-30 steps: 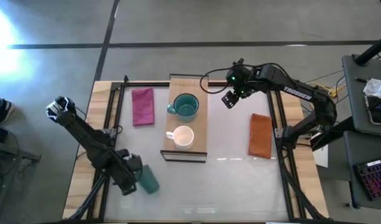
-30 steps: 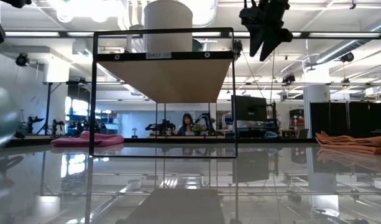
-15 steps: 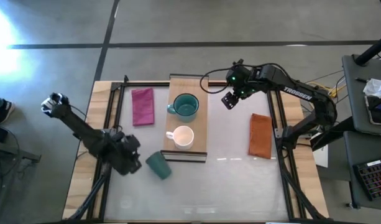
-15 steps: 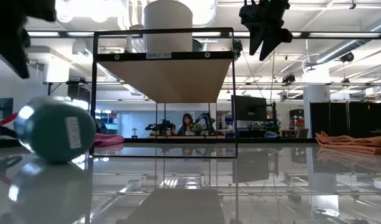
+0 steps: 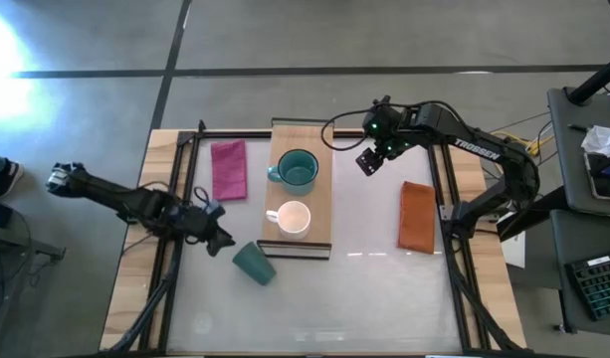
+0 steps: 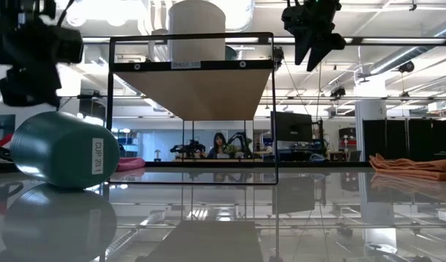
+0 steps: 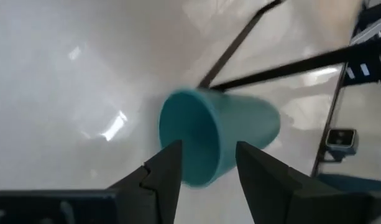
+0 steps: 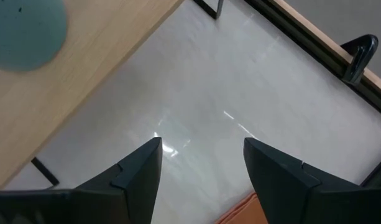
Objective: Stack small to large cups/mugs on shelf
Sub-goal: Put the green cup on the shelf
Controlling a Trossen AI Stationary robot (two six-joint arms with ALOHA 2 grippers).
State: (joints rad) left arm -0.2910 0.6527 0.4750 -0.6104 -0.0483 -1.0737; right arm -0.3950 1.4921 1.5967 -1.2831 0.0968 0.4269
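The small dark green handleless cup (image 5: 253,264) lies on its side on the glass table, just near-left of the shelf (image 5: 319,199). Its mouth (image 7: 189,146) faces my left gripper. My left gripper (image 5: 225,244) is open and empty, and hangs left of and above the cup (image 6: 62,149). The teal mug (image 5: 297,171) and the white mug (image 5: 293,219) stand upright on the shelf board. My right gripper (image 5: 367,161) is open and empty, high beside the shelf's far right corner.
A pink cloth (image 5: 228,169) lies left of the shelf and an orange cloth (image 5: 416,216) lies to its right. A dark frame rail (image 5: 185,179) runs along the table's left side, beside my left arm.
My left gripper carried the green cup from the near left toward the shelf and let go of it. It then moved toward the table's far side. The cup now lies on its side on the glass.
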